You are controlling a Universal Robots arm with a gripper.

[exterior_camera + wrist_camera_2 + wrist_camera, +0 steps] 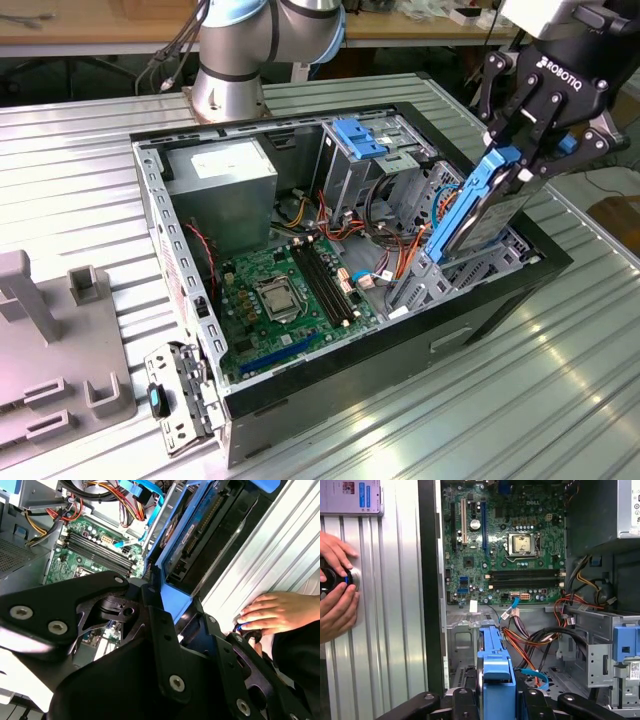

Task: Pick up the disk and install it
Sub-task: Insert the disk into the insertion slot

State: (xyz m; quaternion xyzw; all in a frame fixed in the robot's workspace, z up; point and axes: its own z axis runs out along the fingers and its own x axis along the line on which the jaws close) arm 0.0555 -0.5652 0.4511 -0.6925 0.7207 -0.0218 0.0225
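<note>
In the exterior view, a grey plastic fixture (50, 340) lies on the ribbed metal desk (480, 400) near its left edge. Just beside it stands the open computer case (165, 250). Inside the case, a grey power supply box (220, 180) sits at the far left corner and the green motherboard (290, 290) covers the middle. A fixed blue bracket (358, 137) is on top of the drive cage behind it. At the case's right edge is the disk (475, 215), which hangs directly under the tool (522, 158). The tool pinches the upper end of the disk's blue carrier between its fingers. The disk stands on its edge and is steeply tilted. Its long axis runs from the tool down and to the left, and its lower end points into the case, among the cables. In the first wrist view, a person's hands (335, 605) rest on a black round knob (335, 577) on the desk outside the case.
</note>
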